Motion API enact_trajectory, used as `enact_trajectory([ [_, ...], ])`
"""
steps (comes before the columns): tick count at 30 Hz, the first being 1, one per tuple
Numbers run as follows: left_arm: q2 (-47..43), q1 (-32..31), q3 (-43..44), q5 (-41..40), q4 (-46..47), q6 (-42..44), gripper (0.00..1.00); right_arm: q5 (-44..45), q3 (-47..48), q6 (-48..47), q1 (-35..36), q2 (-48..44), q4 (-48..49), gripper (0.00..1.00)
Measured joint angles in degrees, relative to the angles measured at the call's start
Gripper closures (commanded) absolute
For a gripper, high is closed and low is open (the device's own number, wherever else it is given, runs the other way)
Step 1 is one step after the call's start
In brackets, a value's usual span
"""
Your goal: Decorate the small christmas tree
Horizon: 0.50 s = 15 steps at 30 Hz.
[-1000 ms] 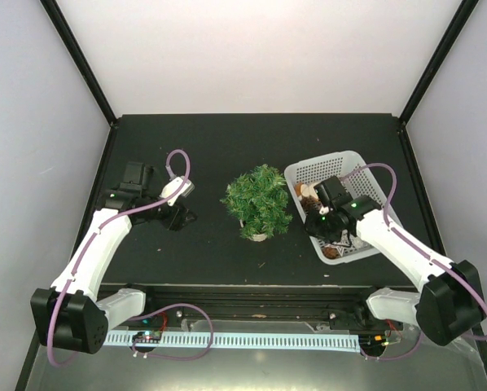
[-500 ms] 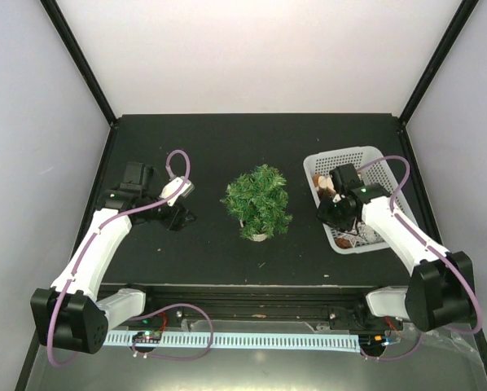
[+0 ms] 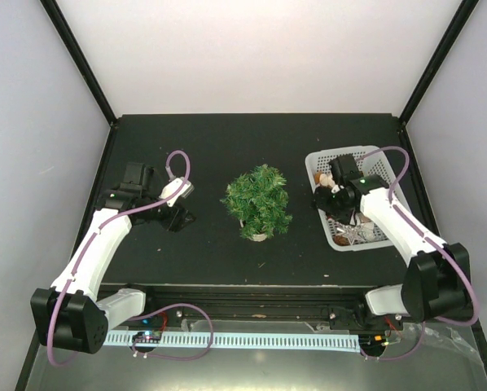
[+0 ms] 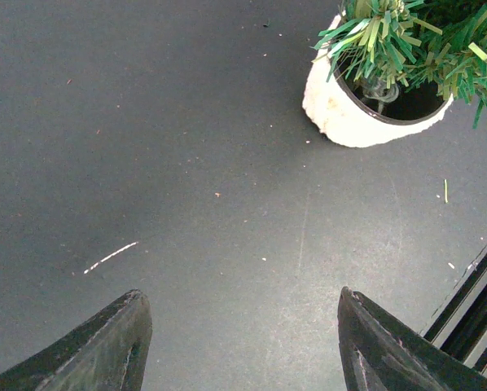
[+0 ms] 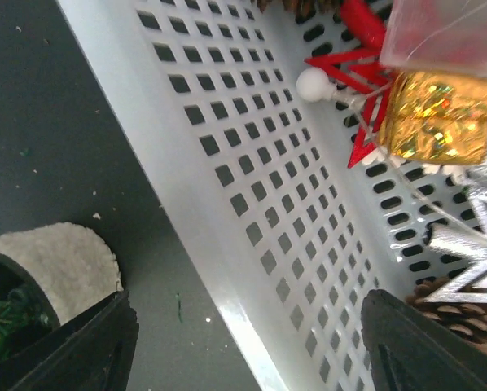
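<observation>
Basket (image 3: 359,236) shifted right with right hand (image 5: 247,342), now well apart from small christmas tree (image 3: 258,200). Right hand spread, empty, over basket wall; ornaments just right, tree left. Left hand (image 4: 239,342) spread, empty; tree ahead-right, upright.

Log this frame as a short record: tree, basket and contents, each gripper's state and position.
tree: small christmas tree upright mid-table, cream pot, no ornaments visible on it
basket: white perforated basket right of the tree
contents: gold gift box, red star, silver star, pine cone
left gripper: open, empty, above bare table left of the tree
right gripper: open, empty, over the basket's wall
</observation>
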Motion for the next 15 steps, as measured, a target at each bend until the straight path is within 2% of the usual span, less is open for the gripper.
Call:
enact_trajectory([
  [5,0.0,0.0,0.0,0.0,-0.1,0.0,0.36,2.9,2.5,-1.3,-2.5,-3.7,-2.4,0.23],
  [9,0.0,0.0,0.0,0.0,-0.1,0.0,0.36,6.3,3.2,-3.2,-9.7,-6.4,-4.3,0.29],
  [15,0.0,0.0,0.2,0.0,-0.1,0.0,0.36,9.9,3.5,-7.3,-17.1,0.1,-5.3,0.34],
])
